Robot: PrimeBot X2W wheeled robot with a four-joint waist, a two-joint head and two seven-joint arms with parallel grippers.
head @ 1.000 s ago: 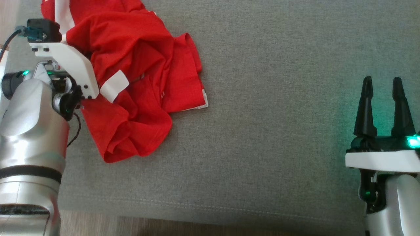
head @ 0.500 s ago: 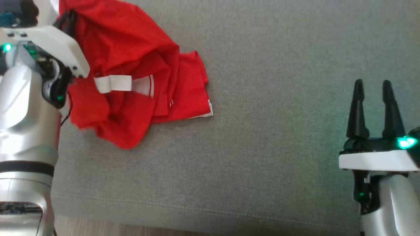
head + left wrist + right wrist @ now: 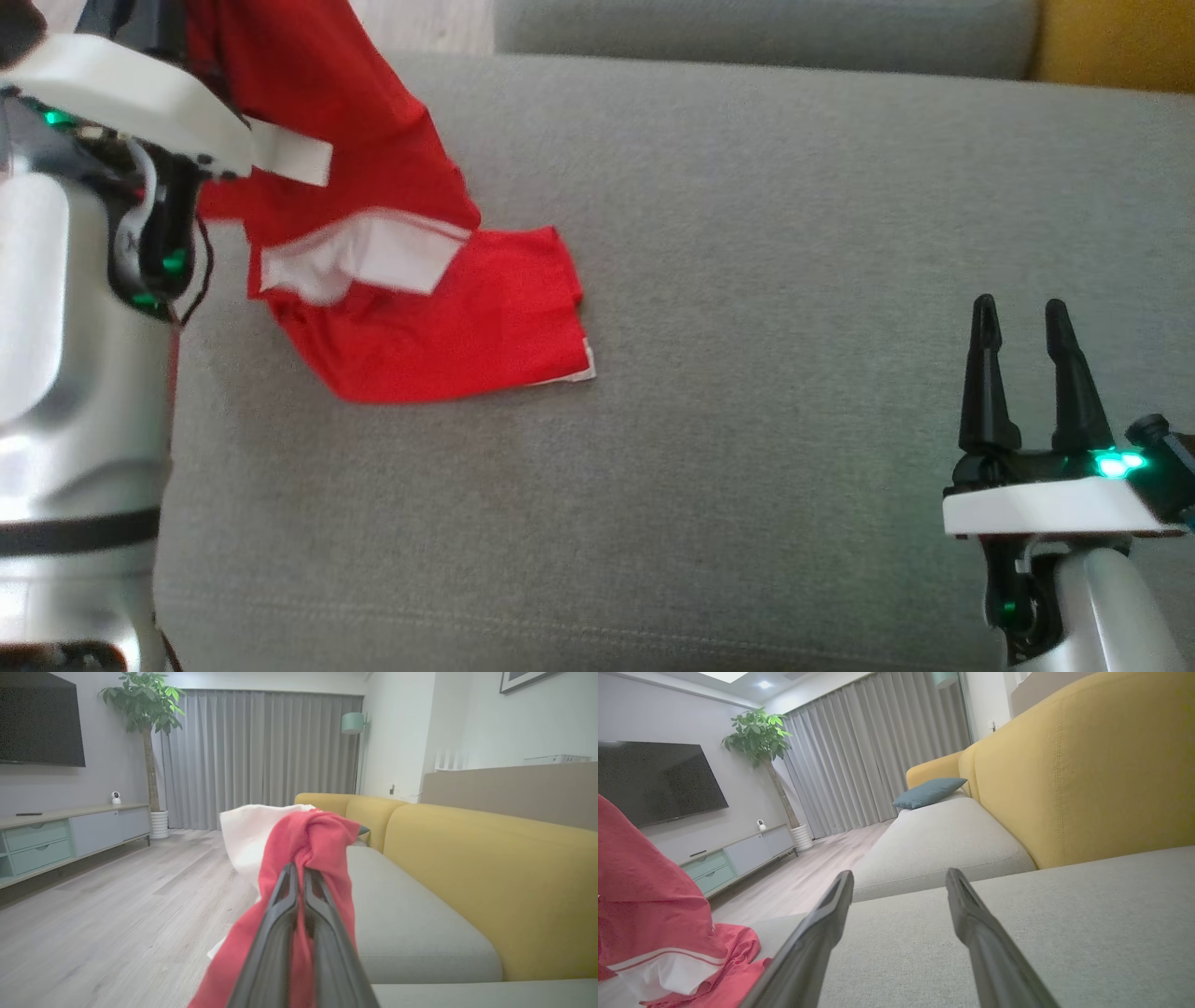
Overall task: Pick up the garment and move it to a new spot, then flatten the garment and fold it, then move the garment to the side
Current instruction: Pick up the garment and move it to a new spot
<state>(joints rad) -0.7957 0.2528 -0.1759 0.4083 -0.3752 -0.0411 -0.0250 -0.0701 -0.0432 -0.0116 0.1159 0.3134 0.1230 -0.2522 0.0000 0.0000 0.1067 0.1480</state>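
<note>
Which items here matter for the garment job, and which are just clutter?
Job: red garment, left tool shut on it, open right tool, grey seat cushion.
Lying about: blue pillow, potted plant, TV, cabinet.

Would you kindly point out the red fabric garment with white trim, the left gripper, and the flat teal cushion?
red fabric garment [image 3: 439, 327]: head view, on its flat lower panel.
left gripper [image 3: 299, 870]: left wrist view, between its closed fingertips.
flat teal cushion [image 3: 929, 791]: right wrist view, on its middle.
</note>
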